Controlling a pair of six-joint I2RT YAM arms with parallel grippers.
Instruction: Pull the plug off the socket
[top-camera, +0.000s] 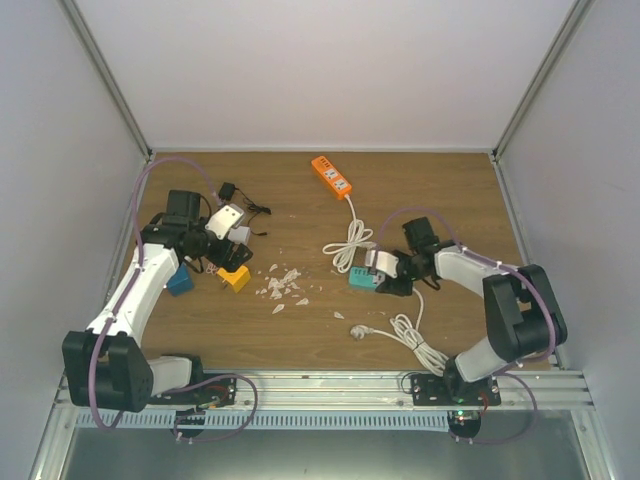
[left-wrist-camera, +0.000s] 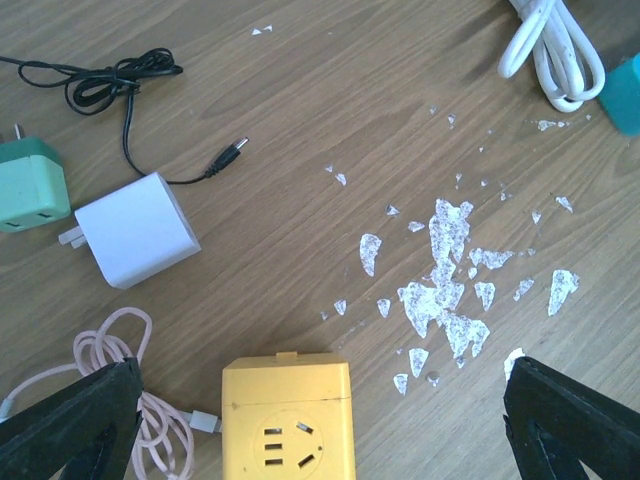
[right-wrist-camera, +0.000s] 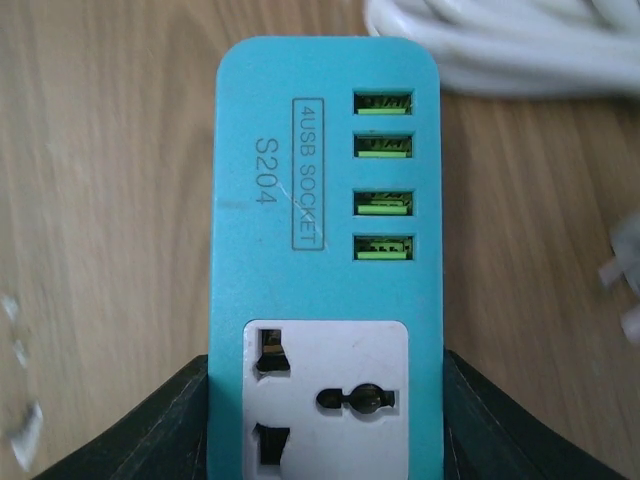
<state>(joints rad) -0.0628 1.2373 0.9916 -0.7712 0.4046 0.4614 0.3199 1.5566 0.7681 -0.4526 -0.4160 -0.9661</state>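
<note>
Plainly, right tool (right-wrist-camera: 325, 440) clamped on teal socket (right-wrist-camera: 320, 200), left tool (left-wrist-camera: 320, 400) wide open, empty.

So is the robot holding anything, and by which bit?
The right tool pinches the teal socket block by its two long sides, at the white outlet end. The left tool is open, holding nothing.

Top camera sits high at the near edge, looking down and forward over the whole wooden table (top-camera: 250, 340). Left wrist camera looks down from mid height and shares the yellow cube socket (left-wrist-camera: 290, 420) and white flakes (left-wrist-camera: 440, 290) with the top view. Right wrist camera hangs very close over the teal USB socket block (right-wrist-camera: 325, 200), which the top view also shows.
</note>
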